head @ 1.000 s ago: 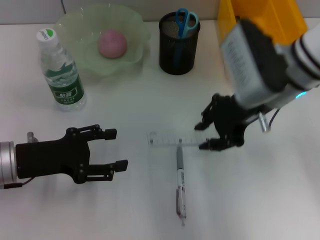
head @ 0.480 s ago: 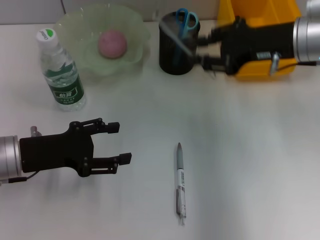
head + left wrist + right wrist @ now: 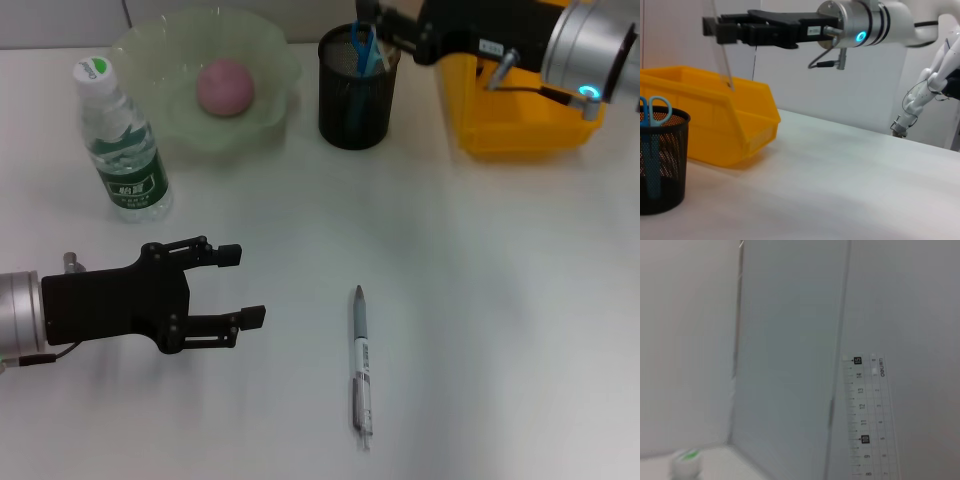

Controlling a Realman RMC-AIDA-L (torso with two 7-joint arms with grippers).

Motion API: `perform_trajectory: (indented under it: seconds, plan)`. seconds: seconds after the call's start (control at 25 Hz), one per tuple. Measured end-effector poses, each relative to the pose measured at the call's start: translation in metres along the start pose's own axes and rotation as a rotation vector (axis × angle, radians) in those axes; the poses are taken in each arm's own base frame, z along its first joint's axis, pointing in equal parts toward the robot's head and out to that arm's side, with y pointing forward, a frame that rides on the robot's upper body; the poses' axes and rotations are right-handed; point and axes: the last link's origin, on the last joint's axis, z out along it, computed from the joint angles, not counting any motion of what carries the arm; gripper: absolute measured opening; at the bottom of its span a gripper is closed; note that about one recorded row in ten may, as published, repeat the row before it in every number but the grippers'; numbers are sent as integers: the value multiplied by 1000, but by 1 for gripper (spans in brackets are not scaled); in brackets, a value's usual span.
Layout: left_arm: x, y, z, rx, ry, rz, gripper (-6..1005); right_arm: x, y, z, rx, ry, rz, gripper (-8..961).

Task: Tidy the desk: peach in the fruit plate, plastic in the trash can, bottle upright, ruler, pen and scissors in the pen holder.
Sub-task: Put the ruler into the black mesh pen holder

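Our right claw (image 3: 715,31) hangs above the pen holder (image 3: 357,88), clamped on the ruler (image 3: 722,55); the left claw (image 3: 235,285) waits spread, nearer us. Peach (image 3: 224,86) plated, bottle (image 3: 120,140) upright, scissors (image 3: 364,45) stowed; the pen (image 3: 360,365) remains on the surface (image 3: 500,300).

A plain pale wall (image 3: 805,85) rises behind the white tabletop (image 3: 480,300), well beyond the right gripper (image 3: 715,31). Another light wall with a vertical seam (image 3: 840,315) shows past that gripper. The light is soft and even.
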Motion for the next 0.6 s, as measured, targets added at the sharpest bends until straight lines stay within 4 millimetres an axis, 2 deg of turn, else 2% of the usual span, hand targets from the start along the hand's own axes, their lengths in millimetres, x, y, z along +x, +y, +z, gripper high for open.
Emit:
perform_trajectory:
  seconds: [0.32,0.6]
  plan:
    - [1,-2,0,10,10,-25,829,8,-1,12,127,-126,-29,400]
    - [3,-3,0,27,34,-34,829,17,-2,28,191,-91,-7,403]
